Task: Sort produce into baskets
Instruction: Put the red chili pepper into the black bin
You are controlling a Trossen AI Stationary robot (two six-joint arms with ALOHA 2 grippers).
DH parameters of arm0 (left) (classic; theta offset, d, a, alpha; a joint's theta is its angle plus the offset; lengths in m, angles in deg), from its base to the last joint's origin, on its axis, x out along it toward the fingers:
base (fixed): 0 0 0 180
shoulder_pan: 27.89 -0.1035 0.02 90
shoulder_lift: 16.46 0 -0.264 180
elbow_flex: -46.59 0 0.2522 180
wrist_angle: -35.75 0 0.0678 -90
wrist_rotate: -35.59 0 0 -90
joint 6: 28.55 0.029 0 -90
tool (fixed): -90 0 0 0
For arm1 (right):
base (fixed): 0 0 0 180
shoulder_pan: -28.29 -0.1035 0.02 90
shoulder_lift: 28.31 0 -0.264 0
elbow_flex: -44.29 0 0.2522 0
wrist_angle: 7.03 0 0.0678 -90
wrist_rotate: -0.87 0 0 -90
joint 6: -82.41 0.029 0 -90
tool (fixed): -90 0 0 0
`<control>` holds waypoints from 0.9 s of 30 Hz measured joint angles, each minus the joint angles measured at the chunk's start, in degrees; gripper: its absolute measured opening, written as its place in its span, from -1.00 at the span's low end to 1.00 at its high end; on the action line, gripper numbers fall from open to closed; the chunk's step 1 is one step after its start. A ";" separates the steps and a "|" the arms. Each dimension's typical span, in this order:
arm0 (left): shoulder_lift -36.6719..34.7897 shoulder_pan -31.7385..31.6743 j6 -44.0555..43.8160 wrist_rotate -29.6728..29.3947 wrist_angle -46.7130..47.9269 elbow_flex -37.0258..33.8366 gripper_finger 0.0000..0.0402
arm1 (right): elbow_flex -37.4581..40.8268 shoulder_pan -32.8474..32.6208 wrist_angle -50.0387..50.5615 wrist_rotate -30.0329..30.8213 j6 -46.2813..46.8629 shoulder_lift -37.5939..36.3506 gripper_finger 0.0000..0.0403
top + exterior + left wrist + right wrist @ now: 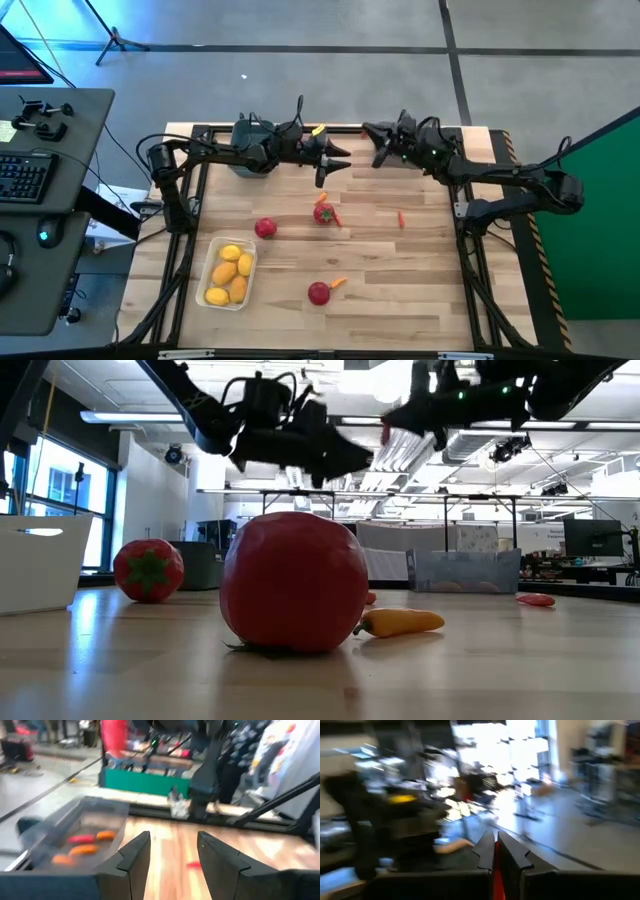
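Table: I had a pale wooden plank top (400, 290) in a dark frame below me.
White tray: sat at the near-left (212, 262), yellow lemons (229, 275) piled inside.
Tomatoes: I counted three on the wood, one just beside the tray (265, 228), one mid-table (323, 213), one nearer the front (318, 293).
Peppers: a thin orange one touched the front tomato (320, 294); another lay alone to the right (401, 218).
Smoky bin: far side (462, 571), orange and red pieces inside.
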State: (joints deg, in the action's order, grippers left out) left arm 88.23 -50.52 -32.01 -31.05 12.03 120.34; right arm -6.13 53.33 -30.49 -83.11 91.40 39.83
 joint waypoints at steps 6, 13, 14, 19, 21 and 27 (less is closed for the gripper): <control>0.00 0.03 -0.14 -5.82 -5.30 -5.20 -0.26 | -0.22 8.40 17.08 9.12 0.09 0.03 -1.00; 0.00 0.03 -0.78 -5.87 -5.96 -6.85 -0.33 | -0.20 19.38 35.85 12.98 3.52 1.16 -1.00; 0.00 0.03 -0.78 -5.87 -6.15 -6.84 -0.33 | -0.20 20.70 36.70 12.84 3.81 1.88 -1.00; 0.00 0.16 -0.78 -5.86 -7.80 -6.84 -0.34 | -0.20 25.27 36.92 8.80 3.25 8.09 -1.00; 0.00 0.19 -2.08 -5.81 -8.96 -6.84 -0.34 | -0.18 26.14 36.25 8.45 2.99 10.89 -1.00; -0.48 0.25 -3.36 -5.63 -9.24 -6.83 -0.34 | -0.16 26.77 34.22 7.43 3.26 14.32 -0.99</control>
State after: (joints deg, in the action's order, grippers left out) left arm 87.75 -50.26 -35.36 -36.68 2.79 113.51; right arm -6.29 80.10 3.73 -75.68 94.66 54.14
